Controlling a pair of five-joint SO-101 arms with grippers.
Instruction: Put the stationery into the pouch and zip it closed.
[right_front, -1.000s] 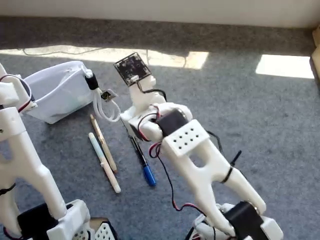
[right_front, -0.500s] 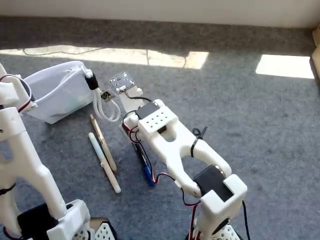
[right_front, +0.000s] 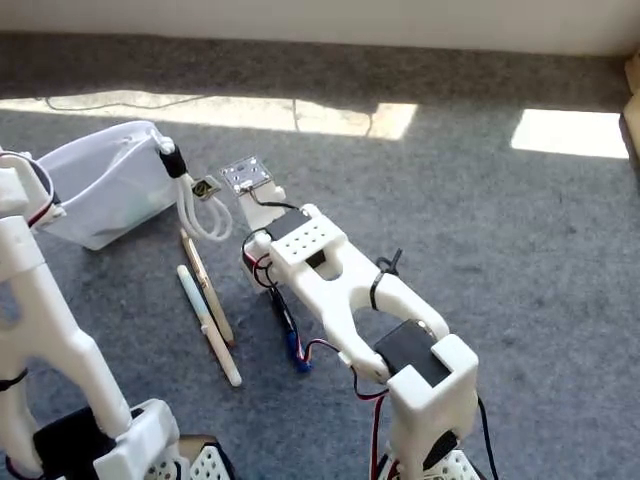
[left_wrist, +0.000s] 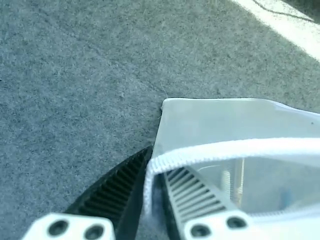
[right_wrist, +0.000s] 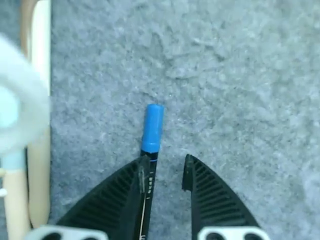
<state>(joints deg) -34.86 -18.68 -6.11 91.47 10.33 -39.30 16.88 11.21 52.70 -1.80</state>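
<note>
Leftmost, the left gripper (left_wrist: 152, 156) pinches the rim of the white pouch (right_front: 105, 190). A tan pen (right_front: 207, 290) and a white pen (right_front: 210, 330) lie near the pouch. Rightmost, the right gripper (right_wrist: 165, 162) is spread low over the blue-capped pen (right_wrist: 151, 127).

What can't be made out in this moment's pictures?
- Blue-capped pen: high view, the right arm covers part of its barrel; right wrist view, a right gripper finger overlaps it, contact unclear.
- Pouch contents: left wrist view, blurred behind the translucent wall.
- Pale pens: right wrist view, cut by the edge.
</note>
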